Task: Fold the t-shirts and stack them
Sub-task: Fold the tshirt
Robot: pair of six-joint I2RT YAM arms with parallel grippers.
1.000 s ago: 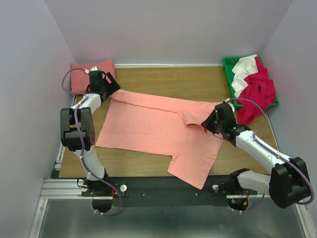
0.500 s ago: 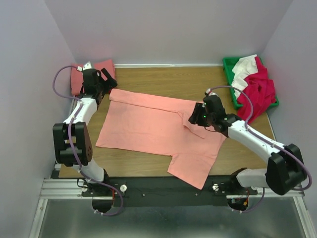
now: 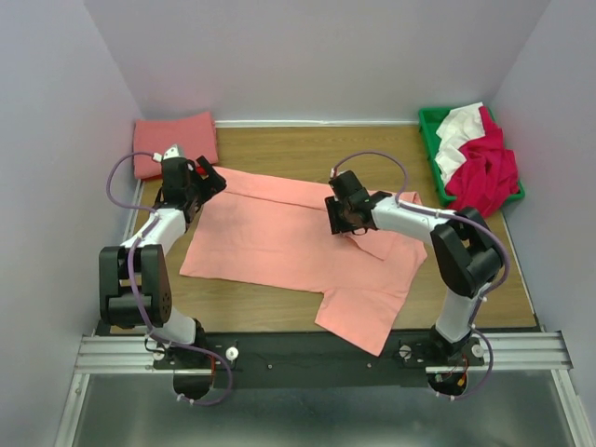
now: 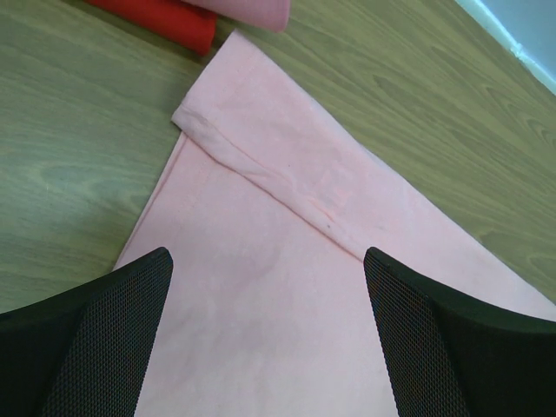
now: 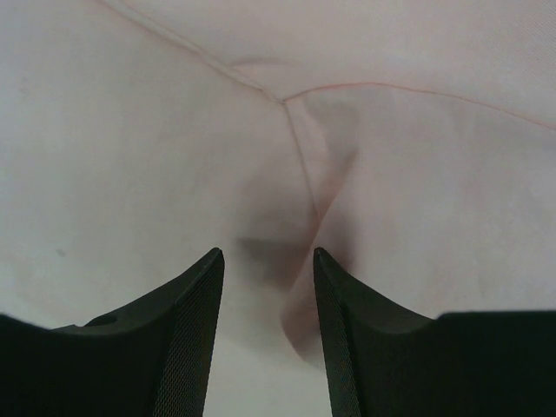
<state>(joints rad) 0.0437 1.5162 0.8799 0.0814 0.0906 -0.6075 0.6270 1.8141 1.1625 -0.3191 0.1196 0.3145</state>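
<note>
A salmon-pink t-shirt (image 3: 279,237) lies spread flat on the wooden table. A sleeve hangs toward the front edge. My left gripper (image 3: 207,180) is open and empty over the shirt's far-left corner. In the left wrist view (image 4: 269,347) the folded hem (image 4: 261,169) lies ahead of the fingers. My right gripper (image 3: 335,216) is low over the shirt's middle at a sleeve seam. In the right wrist view (image 5: 265,254) its fingers are apart, with a raised wrinkle of cloth (image 5: 317,208) between them. A folded salmon shirt (image 3: 174,138) lies at the back left.
A green bin (image 3: 425,119) at the back right holds a white shirt (image 3: 461,130) and a red-magenta shirt (image 3: 486,177) that spills over its rim. A red cloth edge (image 4: 161,17) shows under the folded stack. Grey walls close in the table.
My right gripper has moved left across the shirt, from the right sleeve to the middle seam. My left gripper is still near the folded stack, over the shirt's far-left corner.
</note>
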